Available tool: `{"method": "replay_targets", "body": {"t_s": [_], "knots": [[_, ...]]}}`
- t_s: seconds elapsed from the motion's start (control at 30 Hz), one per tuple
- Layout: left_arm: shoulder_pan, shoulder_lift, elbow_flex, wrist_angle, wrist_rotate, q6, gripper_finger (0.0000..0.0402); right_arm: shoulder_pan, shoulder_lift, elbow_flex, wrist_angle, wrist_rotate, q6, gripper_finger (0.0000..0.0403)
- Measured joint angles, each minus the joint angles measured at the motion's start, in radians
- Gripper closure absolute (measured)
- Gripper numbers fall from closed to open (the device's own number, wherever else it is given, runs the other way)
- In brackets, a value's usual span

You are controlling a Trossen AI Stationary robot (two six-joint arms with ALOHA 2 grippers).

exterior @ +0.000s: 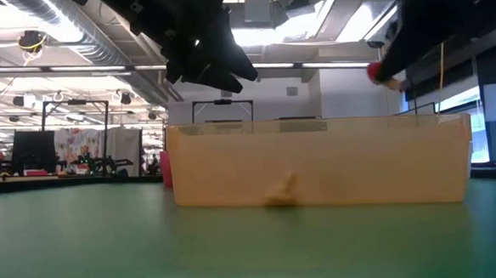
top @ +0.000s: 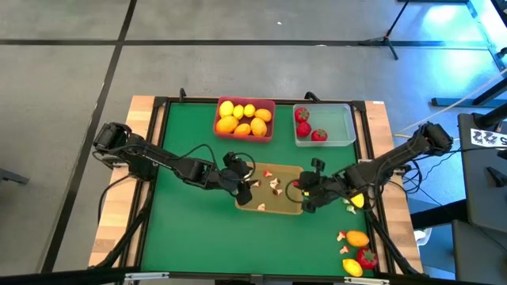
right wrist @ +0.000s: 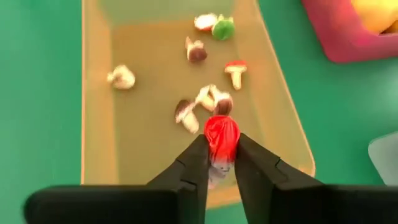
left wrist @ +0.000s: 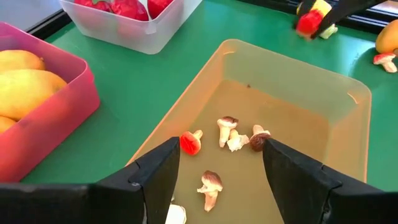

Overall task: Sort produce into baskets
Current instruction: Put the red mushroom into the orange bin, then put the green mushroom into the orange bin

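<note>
Most of the sorting looks done: the pink-red plastic basket [top: 271, 131] holds the yellow and orange oval fruits [top: 242, 117], the pale clear basket [top: 348, 127] holds three red fruits with green tops [top: 303, 127], and the tan-yellow translucent basket [top: 269, 207] already has several small white-brown mushroom pieces [top: 273, 185].

The right pincer [right wrist: 219, 163] hangs above the tan basket's right edge, closed narrowly on a small red-capped mushroom piece [right wrist: 221, 137], while the left pincer [left wrist: 217, 165] hovers over the same basket, fingers apart and empty.

Left to sort, a small cluster of orange, yellow, red and mushroom pieces [top: 356, 249] lies on the green counter [top: 190, 229] near its right front corner.
</note>
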Motion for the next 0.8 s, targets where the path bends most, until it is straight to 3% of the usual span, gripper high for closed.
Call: {"method": "replay_targets", "body": {"t_s": [0.23, 0.4, 0.57, 0.8], "knots": [[0.0, 0.0, 0.0, -0.001, 0.0, 0.003, 0.0176, -0.04, -0.007, 0.002, -0.02, -0.115, -0.046, 0.0212], [0.004, 0.0, 0.0, -0.001, 0.0, 0.003, 0.0176, -0.037, -0.016, 0.075, -0.261, -0.215, -0.006, 0.0143], [0.004, 0.0, 0.0, -0.001, 0.0, -0.004, 0.0176, 0.002, -0.016, 0.094, -0.474, -0.328, 0.156, 0.0122], [0.007, 0.0, 0.0, 0.001, 0.0, -0.004, 0.0176, 0.094, -0.016, -0.018, -0.534, -0.398, 0.385, 0.0132]]}}
